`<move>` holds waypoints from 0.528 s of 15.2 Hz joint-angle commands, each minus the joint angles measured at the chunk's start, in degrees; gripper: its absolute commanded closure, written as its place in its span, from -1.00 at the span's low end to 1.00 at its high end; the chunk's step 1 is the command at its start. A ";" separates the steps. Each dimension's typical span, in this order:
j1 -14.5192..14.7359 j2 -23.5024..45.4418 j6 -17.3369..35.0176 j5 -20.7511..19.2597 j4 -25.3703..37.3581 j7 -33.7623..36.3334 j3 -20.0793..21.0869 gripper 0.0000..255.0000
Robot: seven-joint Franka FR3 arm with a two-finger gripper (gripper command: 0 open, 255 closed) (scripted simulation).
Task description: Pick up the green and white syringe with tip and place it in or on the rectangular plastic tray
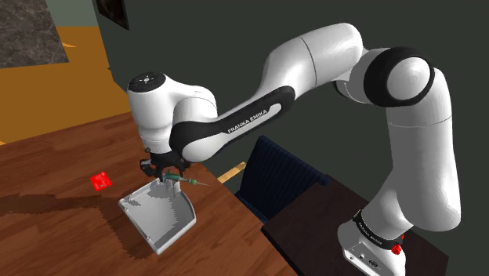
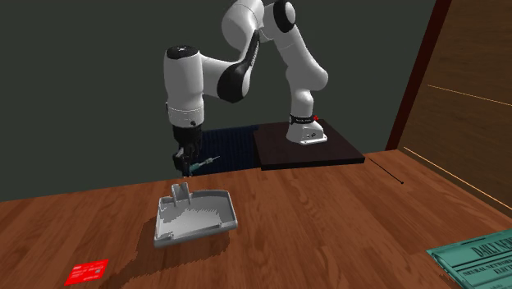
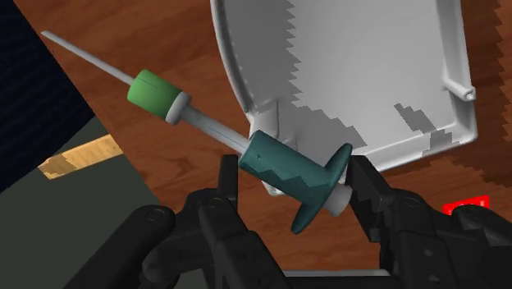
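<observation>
The syringe is clasped by its teal barrel between the gripper fingers and held aloft over the far rim of the grey tray, so the pick appears done, with lowering and release left.

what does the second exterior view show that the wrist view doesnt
Second exterior view adds: the white arm down to its dark stand, and a teal printed newspaper. Wrist view adds: the light green cap and thin tip on the syringe. Shared: the gripper shut on the syringe, the grey tray, the red card.
</observation>
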 commanded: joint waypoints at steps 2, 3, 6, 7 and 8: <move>4.82 6.48 -5.39 -1.04 11.71 -0.21 -1.09 1.00; 6.62 9.02 -7.29 -1.38 16.29 -0.55 -1.55 1.00; 11.24 15.84 -11.71 -2.15 28.23 -1.79 -2.89 1.00; 11.21 16.11 -11.18 -2.28 27.93 -1.63 -2.98 1.00; 11.19 16.39 -10.65 -2.42 27.64 -1.47 -3.08 1.00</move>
